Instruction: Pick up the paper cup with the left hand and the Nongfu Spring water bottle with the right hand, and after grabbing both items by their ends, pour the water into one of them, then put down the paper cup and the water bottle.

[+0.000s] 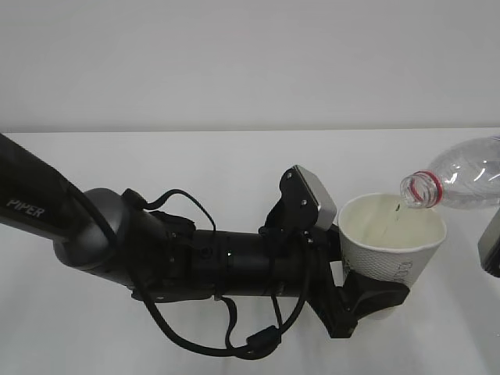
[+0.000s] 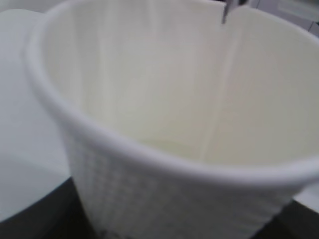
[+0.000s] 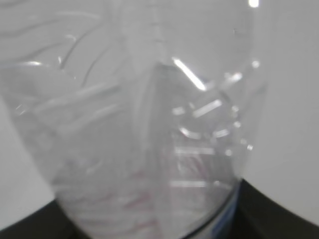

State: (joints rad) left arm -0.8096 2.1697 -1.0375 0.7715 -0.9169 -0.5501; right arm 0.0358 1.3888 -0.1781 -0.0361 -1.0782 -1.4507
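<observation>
- White paper cup [image 1: 391,242] sits upright and lifted above the white table [image 1: 234,172], pinched near its base by the black fingers of the left hand [image 1: 367,301], the "PIPER" arm reaching in from the left edge.
- Clear and ribbed, the Nongfu Spring water bottle [image 1: 469,181] lies tilted almost level at the right edge, its uncapped mouth with the red neck ring hanging over the cup's far-right rim.
- A thin stream of water [image 1: 397,211] appears to fall from the bottle's mouth into the cup; how much has gathered inside cannot be told.
- The right hand [image 1: 491,246] shows only as a dark sliver at the right edge; its wrist view has the bottle's body filling the frame between black finger parts, the pincer clamped on the bottle.
</observation>
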